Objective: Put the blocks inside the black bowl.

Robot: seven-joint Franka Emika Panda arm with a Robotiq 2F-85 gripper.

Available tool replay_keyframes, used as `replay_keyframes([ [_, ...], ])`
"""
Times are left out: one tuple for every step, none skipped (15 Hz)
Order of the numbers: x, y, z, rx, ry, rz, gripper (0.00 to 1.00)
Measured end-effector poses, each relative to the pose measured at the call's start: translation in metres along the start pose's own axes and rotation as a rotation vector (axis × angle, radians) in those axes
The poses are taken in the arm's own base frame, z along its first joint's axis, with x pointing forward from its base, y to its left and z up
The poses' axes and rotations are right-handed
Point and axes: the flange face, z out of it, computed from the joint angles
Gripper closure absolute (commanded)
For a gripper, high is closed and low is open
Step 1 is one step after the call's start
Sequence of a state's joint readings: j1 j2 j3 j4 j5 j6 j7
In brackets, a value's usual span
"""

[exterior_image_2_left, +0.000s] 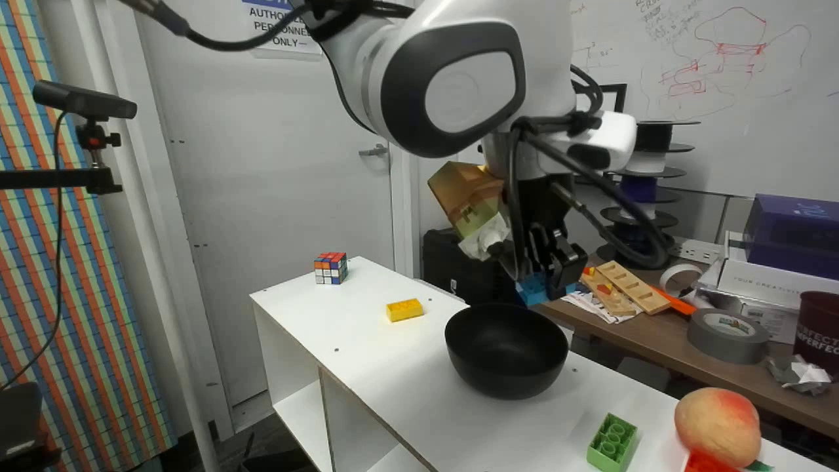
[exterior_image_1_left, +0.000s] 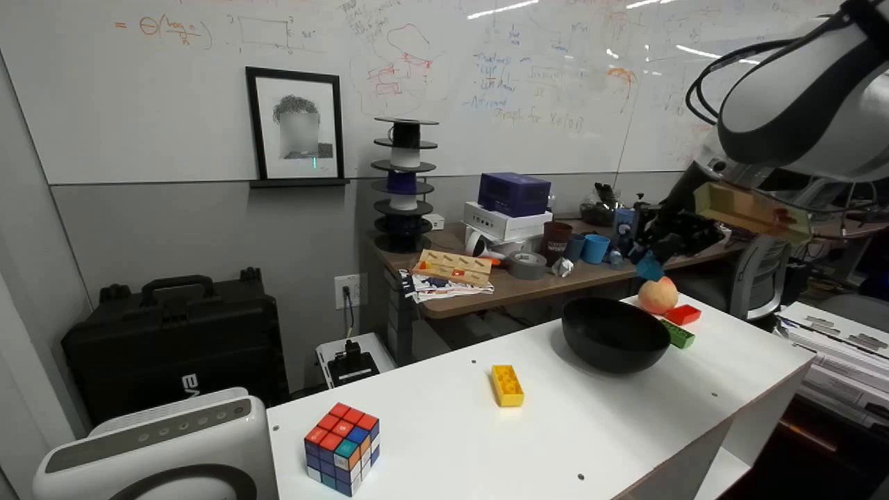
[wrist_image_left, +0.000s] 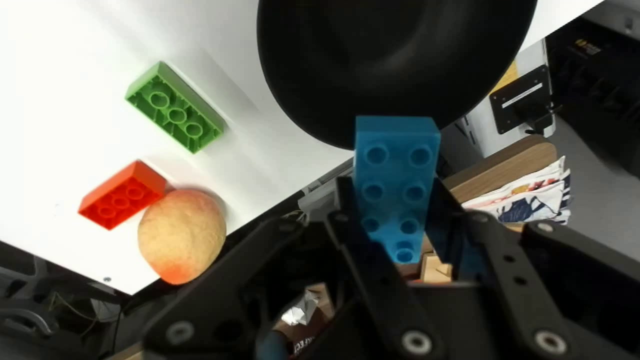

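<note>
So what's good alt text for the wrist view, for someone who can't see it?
A gripper holds a blue block, with a black bowl at the picture's top. On the white table at left are a green block, a red block and a peach.

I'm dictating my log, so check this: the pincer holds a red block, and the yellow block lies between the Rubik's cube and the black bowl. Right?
Not quite: the pincer holds a blue block, not a red one, as the wrist view shows. The yellow block does lie between the Rubik's cube and the black bowl in both exterior views.
</note>
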State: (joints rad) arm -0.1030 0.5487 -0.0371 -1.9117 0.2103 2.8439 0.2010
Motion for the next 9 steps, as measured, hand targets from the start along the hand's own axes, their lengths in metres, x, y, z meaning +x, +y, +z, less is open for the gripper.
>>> replay_keyframes([
  [0.0, 0.001, 0.011, -0.005, -0.012, 0.021, 0.84],
  [0.0, 0.001, 0.021, -0.009, -0.025, 0.037, 0.84],
  [-0.001, 0.001, 0.031, -0.014, -0.04, 0.05, 0.84],
  [-0.002, 0.001, 0.04, -0.02, -0.055, 0.06, 0.72],
  [-0.003, 0.001, 0.048, -0.025, -0.07, 0.067, 0.38],
  [-0.005, 0.001, 0.056, -0.03, -0.085, 0.071, 0.37],
  [-0.007, 0.0, 0.062, -0.034, -0.098, 0.072, 0.31],
  [-0.008, -0.001, 0.066, -0.036, -0.111, 0.07, 0.22],
  [-0.01, -0.003, 0.068, -0.036, -0.122, 0.068, 0.15],
])
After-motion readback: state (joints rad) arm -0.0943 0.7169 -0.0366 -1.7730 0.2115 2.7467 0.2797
